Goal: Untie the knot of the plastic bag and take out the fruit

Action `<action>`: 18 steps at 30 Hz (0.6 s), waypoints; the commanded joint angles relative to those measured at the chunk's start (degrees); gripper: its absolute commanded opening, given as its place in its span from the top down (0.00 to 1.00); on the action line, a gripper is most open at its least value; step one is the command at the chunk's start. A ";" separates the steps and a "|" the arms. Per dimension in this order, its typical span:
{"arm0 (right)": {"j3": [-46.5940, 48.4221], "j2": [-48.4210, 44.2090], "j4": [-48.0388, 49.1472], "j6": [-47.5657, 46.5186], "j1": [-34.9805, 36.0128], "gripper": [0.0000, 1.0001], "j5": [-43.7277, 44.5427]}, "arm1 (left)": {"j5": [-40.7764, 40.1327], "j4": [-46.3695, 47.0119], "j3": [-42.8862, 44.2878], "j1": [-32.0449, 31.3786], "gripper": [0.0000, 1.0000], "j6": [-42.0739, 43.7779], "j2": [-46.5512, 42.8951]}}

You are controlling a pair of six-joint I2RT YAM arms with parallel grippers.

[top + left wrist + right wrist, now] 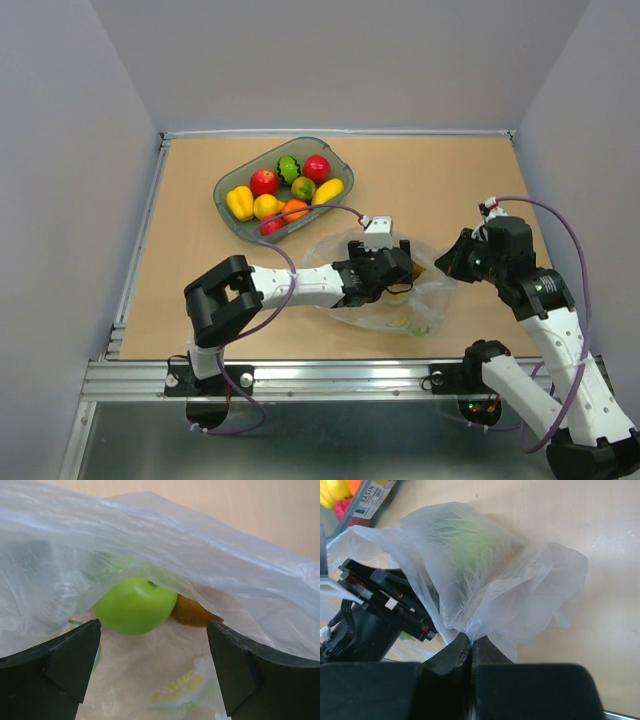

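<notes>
Nearest the arms, the thin, clear, crinkly plastic bag (404, 316) with green and yellow printed marks lies on the tan wooden table (460, 180) between the two arms, close to the near edge. The left gripper (388, 270) reaches across from the left and sits in the bag's mouth. In the left wrist view its dark fingers (75, 660) stand wide apart under a lifted sheet of the bag, gripping nothing. Just ahead of them, inside the bag, rests the round green toy apple (134, 605), touching neither finger. The brown toy kiwi (192, 612) lies against the apple's right side, partly hidden by it. On the bag's right edge, the right gripper (448, 262) has its fingers pressed together on a bunched fold of the plastic, and the right wrist view shows the film fanning out from that pinch. A green blur shows through the film there. Farther back and to the left, well apart from the bag, stands the grey-green translucent tray (220, 195). It holds two red apples (264, 181), a yellow pepper (240, 202), a yellow lemon (266, 207), an orange (295, 210) and a long yellow mango (328, 191).
</notes>
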 commanded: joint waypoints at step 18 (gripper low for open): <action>-2.49 -1.17 2.57 0.58 0.32 1.00 -4.85 | -13.00 2.26 6.89 0.90 0.09 2.26 10.69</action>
